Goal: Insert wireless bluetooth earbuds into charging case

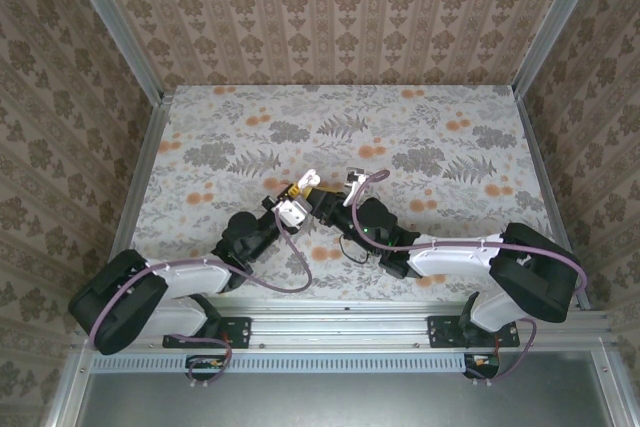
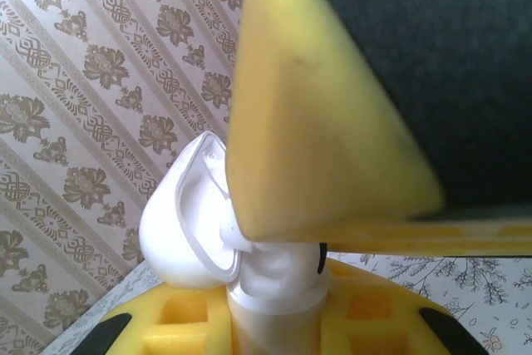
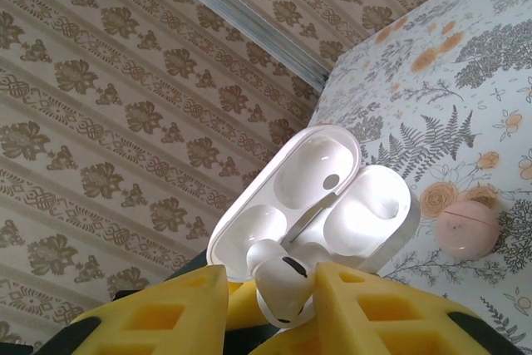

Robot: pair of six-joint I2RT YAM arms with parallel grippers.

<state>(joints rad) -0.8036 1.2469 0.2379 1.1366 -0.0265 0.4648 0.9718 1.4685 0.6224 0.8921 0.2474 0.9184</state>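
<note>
The charging case (image 3: 332,205) is gripped at its lower body by the left end effector (image 2: 268,278). The yellow fingers (image 2: 316,130) are closed narrowly on the case from two sides. The lid (image 2: 184,218) is swung fully open, and the pale hollows inside the lid and body are seen from the right wrist.

Just in front of the case's open mouth, one earbud (image 3: 283,282) is pinched between the yellow fingers (image 3: 179,313) of the right end effector (image 3: 278,293). These fingers are drawn nearly together, with only the earbud's width left between them. The earbud's rounded head with its dark spot is turned towards the case and lies at the rim of the body. Whether it touches the rim cannot be told, and whether a second earbud sits in the case cannot be told because of glare.

From above, the case (image 1: 308,180) is seen over the middle of the floral counter (image 1: 450,127). The left end effector (image 1: 298,195) is directly beneath it in that view, and the right end effector (image 1: 350,190) is close beside it. A pinkish disc (image 3: 468,229) lies on the counter beyond the case, apart from it.
</note>
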